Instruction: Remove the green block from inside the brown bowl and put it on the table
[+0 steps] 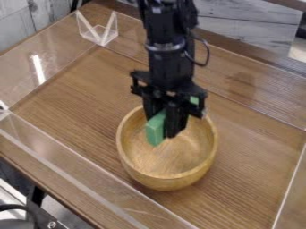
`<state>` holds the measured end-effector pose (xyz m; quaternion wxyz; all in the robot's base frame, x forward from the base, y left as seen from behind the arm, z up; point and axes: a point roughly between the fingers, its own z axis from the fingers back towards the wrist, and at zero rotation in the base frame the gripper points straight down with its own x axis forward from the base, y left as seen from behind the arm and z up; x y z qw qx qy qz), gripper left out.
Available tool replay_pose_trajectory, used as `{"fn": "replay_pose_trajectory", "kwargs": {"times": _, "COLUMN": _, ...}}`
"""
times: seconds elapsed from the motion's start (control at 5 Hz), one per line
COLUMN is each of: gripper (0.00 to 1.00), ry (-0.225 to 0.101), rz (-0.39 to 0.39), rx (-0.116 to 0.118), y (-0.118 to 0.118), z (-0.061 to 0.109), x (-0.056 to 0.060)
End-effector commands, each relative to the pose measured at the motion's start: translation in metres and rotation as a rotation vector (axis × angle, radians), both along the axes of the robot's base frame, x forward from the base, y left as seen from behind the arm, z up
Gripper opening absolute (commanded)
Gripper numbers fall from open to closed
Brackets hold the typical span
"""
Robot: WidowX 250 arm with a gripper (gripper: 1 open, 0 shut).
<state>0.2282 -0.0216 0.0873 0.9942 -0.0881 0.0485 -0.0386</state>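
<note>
The green block point(157, 131) hangs upright between the black fingers of my gripper point(165, 127), which is shut on it. Its lower end sits roughly level with the rim of the brown bowl point(167, 171), above the bowl's hollow and clear of the floor inside. The bowl rests on the table point(84, 89) near the front edge, and nothing else shows inside it. My arm comes down from the top of the view, straight over the bowl.
Clear acrylic walls point(48, 143) run along the table's edges, the front one close to the bowl. A small clear acrylic stand point(98, 27) sits at the far left corner.
</note>
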Motion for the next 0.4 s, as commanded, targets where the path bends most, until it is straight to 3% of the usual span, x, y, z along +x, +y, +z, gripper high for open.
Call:
{"fn": "replay_pose_trajectory", "kwargs": {"times": 0.0, "gripper": 0.00, "ry": -0.086, "rz": 0.029, "rx": 0.000, "y": 0.013, "z": 0.040, "x": 0.009}}
{"fn": "replay_pose_trajectory", "kwargs": {"times": 0.2, "gripper": 0.00, "ry": -0.136, "rz": 0.103, "rx": 0.012, "y": 0.036, "z": 0.090, "x": 0.014}}
